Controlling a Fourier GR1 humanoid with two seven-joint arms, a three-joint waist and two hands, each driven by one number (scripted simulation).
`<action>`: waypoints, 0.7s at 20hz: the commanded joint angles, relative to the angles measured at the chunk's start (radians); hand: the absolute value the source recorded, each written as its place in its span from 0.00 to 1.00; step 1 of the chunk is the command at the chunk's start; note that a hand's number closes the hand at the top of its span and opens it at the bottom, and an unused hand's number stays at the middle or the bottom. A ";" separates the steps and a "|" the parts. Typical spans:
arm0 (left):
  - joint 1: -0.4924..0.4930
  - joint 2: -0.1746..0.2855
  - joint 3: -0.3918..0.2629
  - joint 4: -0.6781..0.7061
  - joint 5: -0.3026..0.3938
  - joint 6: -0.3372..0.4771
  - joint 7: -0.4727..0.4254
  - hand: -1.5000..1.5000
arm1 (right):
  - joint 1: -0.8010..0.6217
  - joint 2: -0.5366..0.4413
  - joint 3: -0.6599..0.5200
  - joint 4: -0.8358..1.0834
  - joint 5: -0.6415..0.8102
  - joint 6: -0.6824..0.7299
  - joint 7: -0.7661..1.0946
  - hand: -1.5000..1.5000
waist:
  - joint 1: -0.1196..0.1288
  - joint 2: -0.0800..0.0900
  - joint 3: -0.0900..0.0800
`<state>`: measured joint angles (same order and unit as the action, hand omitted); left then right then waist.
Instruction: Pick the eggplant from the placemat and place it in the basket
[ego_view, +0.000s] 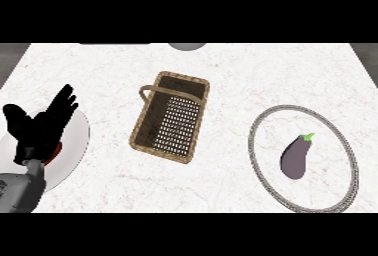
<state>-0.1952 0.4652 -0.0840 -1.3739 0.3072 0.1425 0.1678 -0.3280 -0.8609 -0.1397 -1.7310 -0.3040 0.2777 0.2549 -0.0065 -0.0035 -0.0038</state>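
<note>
A purple eggplant (296, 157) with a green stem lies on a round white placemat (266, 175) edged with grey rope, at the right of the counter. A brown wicker basket (193, 87) with a handle stands in the middle, its inside showing nothing but its mesh bottom. My left hand (40, 125) rests open at the left edge, fingers up, far from both eggplant and basket. My right hand does not show.
A white plate (74, 150) with something red on it lies under my left hand at the left. A grey round object (187, 46) peeks in at the counter's far edge. The counter top is white marble.
</note>
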 joint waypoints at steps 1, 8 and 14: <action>-0.049 0.040 0.032 0.023 0.017 -0.036 0.042 0.50 | -0.059 -0.165 -0.063 0.084 -0.034 0.096 0.155 0.00 | 0.002 0.004 0.002; -0.005 -0.018 0.007 -0.004 -0.025 -0.008 0.000 0.50 | -0.073 -0.278 -0.050 0.303 -0.175 0.478 0.097 0.00 | 0.018 0.006 0.004; -0.017 -0.061 0.002 0.001 -0.062 0.010 0.007 0.50 | -0.009 -0.251 -0.140 0.413 -0.183 0.650 -0.036 0.00 | 0.004 0.004 0.004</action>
<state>-0.1984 0.4416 -0.0641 -1.3699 0.2786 0.1233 0.1632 -0.3702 -1.1334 -0.2473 -1.3816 -0.4867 0.8338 0.2861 0.0021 0.0006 -0.0002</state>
